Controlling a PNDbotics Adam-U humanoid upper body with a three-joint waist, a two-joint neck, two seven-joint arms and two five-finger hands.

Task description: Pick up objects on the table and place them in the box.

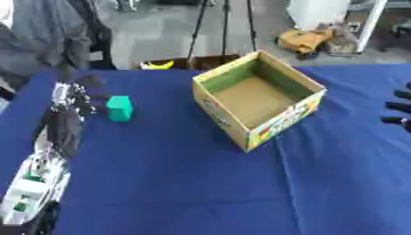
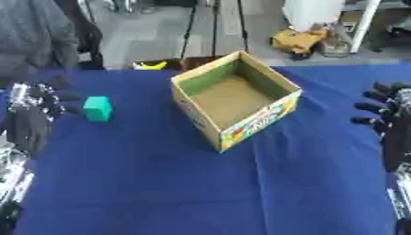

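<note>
Two hands in view, neither holding anything. Left hand (image 1: 74, 98): fingers spread and only slightly bent, reaching toward the green block (image 1: 119, 108); fingertips hang higher than the block and to its left, with no contact. Its arm runs back along the left edge of the table toward the lower left corner, black forearm with white and silver sections nearer the camera. Right hand (image 2: 387, 108): fingers extended and apart, pointing inward from the right edge, idle, well apart from everything else. Green block stands upright on the blue tablecloth (image 1: 176, 183), left of the cardboard box (image 1: 273, 126) and clear of it. Box sits near the table's centre, turned at an angle to the table edge, top open, brown floor bare, inner wall partly green, printed colours on the near outer side.
</note>
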